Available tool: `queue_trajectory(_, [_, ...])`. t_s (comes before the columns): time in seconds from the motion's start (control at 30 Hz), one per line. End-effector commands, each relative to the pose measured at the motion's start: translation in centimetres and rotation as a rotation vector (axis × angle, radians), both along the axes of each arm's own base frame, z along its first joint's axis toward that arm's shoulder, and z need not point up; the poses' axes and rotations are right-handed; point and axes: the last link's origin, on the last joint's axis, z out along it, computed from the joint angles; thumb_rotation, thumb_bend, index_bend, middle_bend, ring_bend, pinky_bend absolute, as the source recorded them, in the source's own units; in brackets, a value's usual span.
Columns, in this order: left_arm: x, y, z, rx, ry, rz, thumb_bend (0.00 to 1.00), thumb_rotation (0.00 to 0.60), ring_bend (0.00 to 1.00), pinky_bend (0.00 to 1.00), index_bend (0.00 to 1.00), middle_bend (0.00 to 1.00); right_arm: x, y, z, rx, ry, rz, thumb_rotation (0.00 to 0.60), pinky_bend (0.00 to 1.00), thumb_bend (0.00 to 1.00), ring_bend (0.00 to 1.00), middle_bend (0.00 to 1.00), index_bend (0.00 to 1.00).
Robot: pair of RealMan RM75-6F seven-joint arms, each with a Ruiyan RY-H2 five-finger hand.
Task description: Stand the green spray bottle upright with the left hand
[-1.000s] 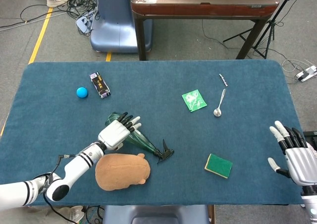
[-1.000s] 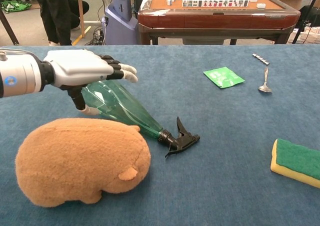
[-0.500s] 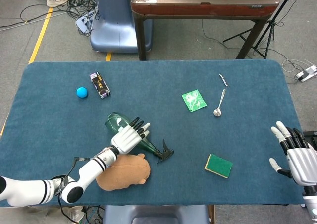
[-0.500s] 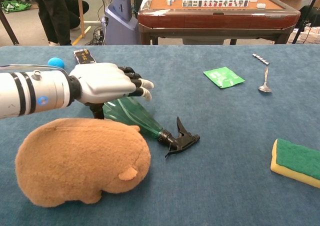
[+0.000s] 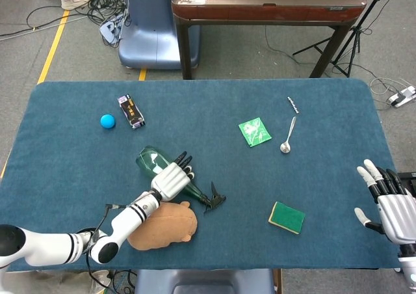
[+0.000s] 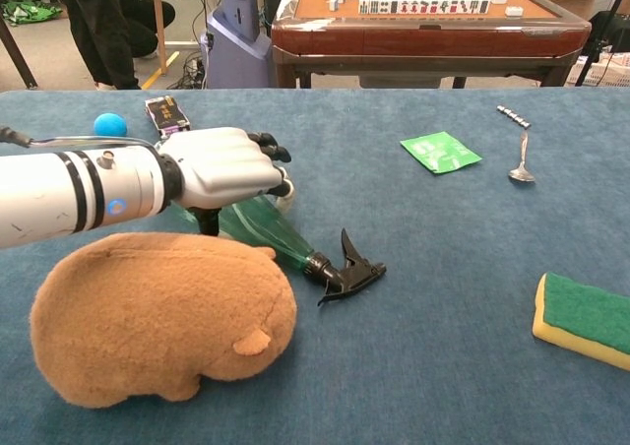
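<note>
On the counter's (image 5: 65,151) left side sit a blue ball (image 5: 107,121) and a small dark box (image 5: 130,110). Nearer the front, the left hand (image 5: 170,179) lies over the bottle (image 5: 153,160), fingers (image 6: 268,151) curled down around its green body; whether the grip is firm I cannot tell. That bottle lies on its side, base pointing back-left, black trigger (image 6: 346,266) pointing front-right, just behind the plush toy (image 6: 157,317). To the right are a green packet (image 5: 254,131), a spoon (image 5: 288,136), and a sponge (image 5: 286,216). At the far right the right hand (image 5: 389,203) hangs off the edge, fingers spread, holding nothing. The risks, I judge: a slick, tapered body could slip through the fingers on tilting, and the toy may be nudged or block the wrist.
</note>
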Motion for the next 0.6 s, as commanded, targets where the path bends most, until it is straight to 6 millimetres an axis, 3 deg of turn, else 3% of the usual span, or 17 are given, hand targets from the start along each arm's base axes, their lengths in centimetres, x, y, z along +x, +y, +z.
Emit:
queue_trajectory(0.03, [-0.1, 0.5, -0.1, 0.017, -0.004, 0.005, 0.28, 0.600, 0.05, 0.00, 0.38, 0.30, 0.0, 0.0, 0.0, 0.000, 0.000, -0.001, 0.600, 0.00, 0.29, 0.00, 0.00, 0.04])
queue_trajectory(0.17, [-0.3, 1.4, 0.3, 0.048, -0.038, 0.026, 0.28, 0.600, 0.13, 0.00, 0.46, 0.40, -0.1, 0.0, 0.1, -0.003, 0.000, -0.004, 0.600, 0.00, 0.29, 0.00, 0.00, 0.04])
queue_trajectory(0.33, [-0.7, 2.5, 1.6, 0.063, -0.131, 0.093, 0.28, 0.600, 0.17, 0.00, 0.50, 0.44, -0.1, 0.0, 0.0, -0.002, 0.000, -0.004, 0.600, 0.00, 0.29, 0.00, 0.00, 0.04])
queue_trajectory(0.6, [-1.6, 4.6, 5.8, 0.051, -0.465, 0.304, 0.28, 0.600, 0.17, 0.00, 0.49, 0.44, -0.1, 0.0, 0.1, -0.004, 0.000, -0.005, 0.600, 0.00, 0.29, 0.00, 0.00, 0.04])
